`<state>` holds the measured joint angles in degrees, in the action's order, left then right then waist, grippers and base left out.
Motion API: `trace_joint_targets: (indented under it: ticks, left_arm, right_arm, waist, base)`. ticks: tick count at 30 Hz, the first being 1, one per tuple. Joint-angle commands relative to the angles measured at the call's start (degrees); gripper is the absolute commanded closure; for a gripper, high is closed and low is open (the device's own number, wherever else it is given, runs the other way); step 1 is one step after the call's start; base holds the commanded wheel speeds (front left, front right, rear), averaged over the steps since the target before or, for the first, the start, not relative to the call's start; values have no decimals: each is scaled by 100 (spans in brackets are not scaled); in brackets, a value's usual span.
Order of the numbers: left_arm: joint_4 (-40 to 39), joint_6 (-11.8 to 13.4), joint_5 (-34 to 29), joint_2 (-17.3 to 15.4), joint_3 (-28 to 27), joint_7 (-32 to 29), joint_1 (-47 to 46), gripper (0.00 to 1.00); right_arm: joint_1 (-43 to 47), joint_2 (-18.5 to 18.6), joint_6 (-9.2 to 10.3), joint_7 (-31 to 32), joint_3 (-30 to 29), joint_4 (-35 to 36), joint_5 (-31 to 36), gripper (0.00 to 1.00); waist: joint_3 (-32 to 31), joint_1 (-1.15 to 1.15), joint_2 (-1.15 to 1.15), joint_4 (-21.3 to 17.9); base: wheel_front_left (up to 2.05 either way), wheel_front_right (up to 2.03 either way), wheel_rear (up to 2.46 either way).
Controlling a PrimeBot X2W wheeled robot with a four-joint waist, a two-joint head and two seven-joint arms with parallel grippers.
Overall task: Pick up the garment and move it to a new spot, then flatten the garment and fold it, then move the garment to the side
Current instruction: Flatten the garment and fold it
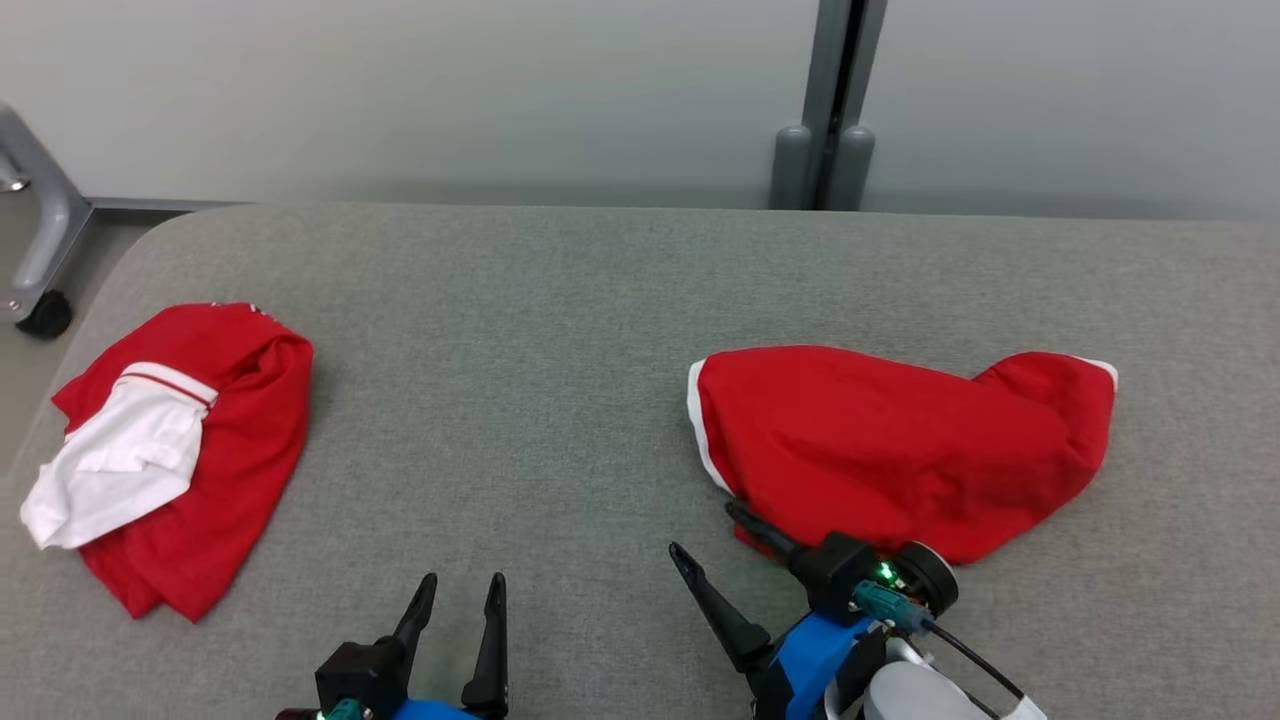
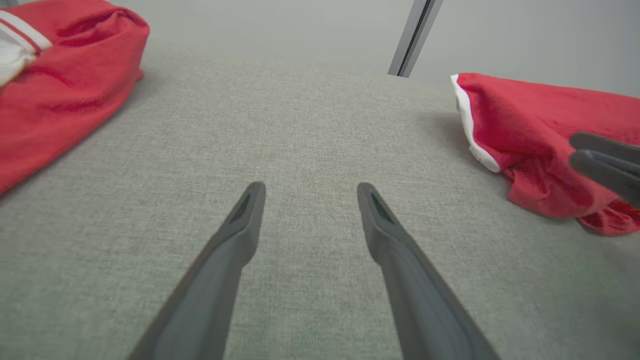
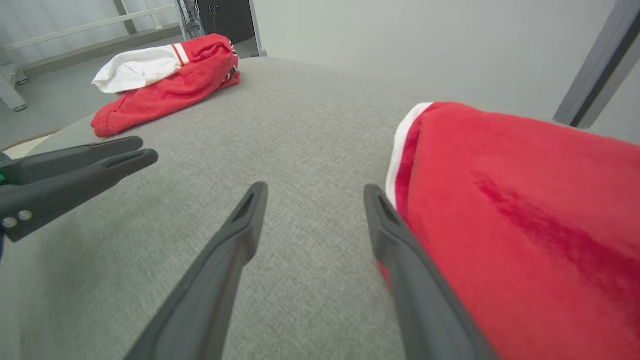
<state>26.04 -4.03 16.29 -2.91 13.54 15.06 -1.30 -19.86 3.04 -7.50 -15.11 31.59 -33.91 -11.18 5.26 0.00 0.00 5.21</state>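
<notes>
A crumpled red garment (image 1: 890, 440) with white trim lies on the right half of the grey padded table (image 1: 520, 350); it also shows in the left wrist view (image 2: 530, 125) and the right wrist view (image 3: 525, 215). My right gripper (image 1: 703, 529) is open at the garment's near left corner, one finger against the red cloth and the other over bare table (image 3: 315, 187). Nothing sits between its fingers. My left gripper (image 1: 463, 580) stands open over bare table near the front edge (image 2: 310, 187), well apart from the cloth.
A second red and white garment (image 1: 230, 440) lies bunched at the table's left end. Beyond the rounded left corner stands a grey wheeled frame (image 1: 40, 250) on the floor. A grey post (image 1: 830, 100) runs up the wall behind the far edge.
</notes>
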Motion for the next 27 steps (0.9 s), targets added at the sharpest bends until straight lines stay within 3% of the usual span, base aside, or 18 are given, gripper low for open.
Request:
trace_joint_targets:
  ticks: [1,4,8,14,19,21,24,27]
  left_arm:
    - [29,28,23,0,22,17,-65,0]
    - [60,32,72,3,102,17,-126,0]
    - [54,46,193,2,144,17,-160,0]
    - [24,62,224,2,279,17,-216,0]
    - [90,66,275,2,351,17,-265,0]
    - [117,74,289,2,387,17,-283,0]
    - [152,77,315,2,438,17,-292,0]
    - [189,52,312,2,429,17,-258,0]
  right_arm:
    - [-178,32,2,23,150,-243,-140,0]
    - [-466,54,2,125,348,-839,-346,0]
    - [-750,153,2,64,117,-1442,-289,0]
    - [-830,190,2,0,-367,-1922,81,0]
    - [-734,128,1,29,-404,-2285,281,0]
    - [-689,88,1,47,-349,-2440,218,100]
    - [-691,19,-7,48,-208,-2378,57,100]
    - [-799,-10,-5,-3,-83,-1737,-109,100]
  waist:
    - [150,0,0,174]
    - [250,0,0,317]
    - [335,0,0,429]
    - [392,0,0,458]
    - [424,0,0,443]
    - [440,0,0,448]
    - [440,0,0,471]
    - [382,0,0,508]
  base:
    - [0,0,0]
    - [0,0,0]
    - [0,0,0]
    - [0,0,0]
    - [0,0,0]
    - [0,0,0]
    - [0,0,0]
    - [0,0,0]
